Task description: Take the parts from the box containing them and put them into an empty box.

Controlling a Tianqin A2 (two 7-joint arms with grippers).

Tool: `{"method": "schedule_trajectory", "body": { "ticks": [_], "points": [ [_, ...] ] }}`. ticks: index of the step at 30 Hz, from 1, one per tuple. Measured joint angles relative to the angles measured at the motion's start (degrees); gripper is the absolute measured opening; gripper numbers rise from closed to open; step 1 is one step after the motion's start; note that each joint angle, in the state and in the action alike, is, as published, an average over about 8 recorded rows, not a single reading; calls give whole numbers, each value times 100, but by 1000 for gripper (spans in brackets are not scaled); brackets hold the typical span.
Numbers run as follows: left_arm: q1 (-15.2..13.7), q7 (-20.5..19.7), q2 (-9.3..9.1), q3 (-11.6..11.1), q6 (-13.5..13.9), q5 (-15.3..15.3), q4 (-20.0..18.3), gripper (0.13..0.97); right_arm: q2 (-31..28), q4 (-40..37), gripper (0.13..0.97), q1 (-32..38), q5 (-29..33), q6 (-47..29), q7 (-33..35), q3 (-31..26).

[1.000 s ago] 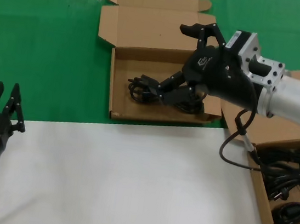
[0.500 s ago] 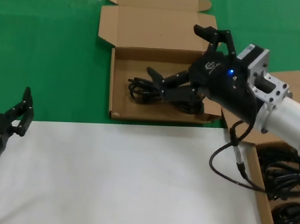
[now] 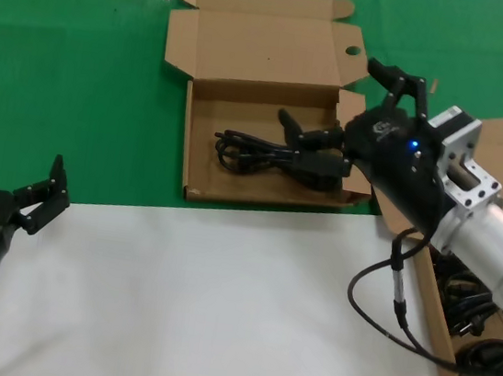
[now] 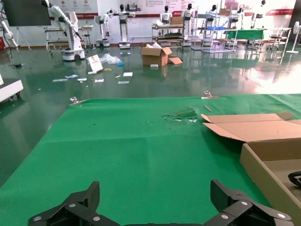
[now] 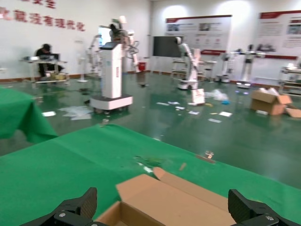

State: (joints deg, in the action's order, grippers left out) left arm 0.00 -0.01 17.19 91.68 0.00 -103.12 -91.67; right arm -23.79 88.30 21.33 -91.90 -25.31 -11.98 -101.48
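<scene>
One black coiled power cable with plugs (image 3: 270, 156) lies along the floor of the shallow brown cardboard box with round holes in its flaps (image 3: 198, 187), toward the table's far edge, so that transfer looks finished. More black cables (image 3: 482, 339) are heaped in the plain-flapped brown box (image 3: 432, 309) at the table's right edge. The right gripper (image 3: 345, 108) hangs wide open and empty over the holed box's right wall, and the left gripper (image 3: 2, 181), spread and empty, waits by the near left corner.

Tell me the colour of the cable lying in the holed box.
Black; the cable shows best in the head view.
</scene>
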Motion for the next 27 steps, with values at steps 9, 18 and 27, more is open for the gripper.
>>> {"method": "schedule_trajectory", "body": {
  "ticks": [9,18,27],
  "points": [
    [0,-1,0,0,0,0,0,857,169,86,966,-546,-287,646,305,250],
    [0,-1,0,0,0,0,0,941,338,173,966,-1092,-576,1297,612,502],
    [0,0,0,0,0,-1,0,966,507,259,966,-1639,-862,1942,918,752]
  ]
}}
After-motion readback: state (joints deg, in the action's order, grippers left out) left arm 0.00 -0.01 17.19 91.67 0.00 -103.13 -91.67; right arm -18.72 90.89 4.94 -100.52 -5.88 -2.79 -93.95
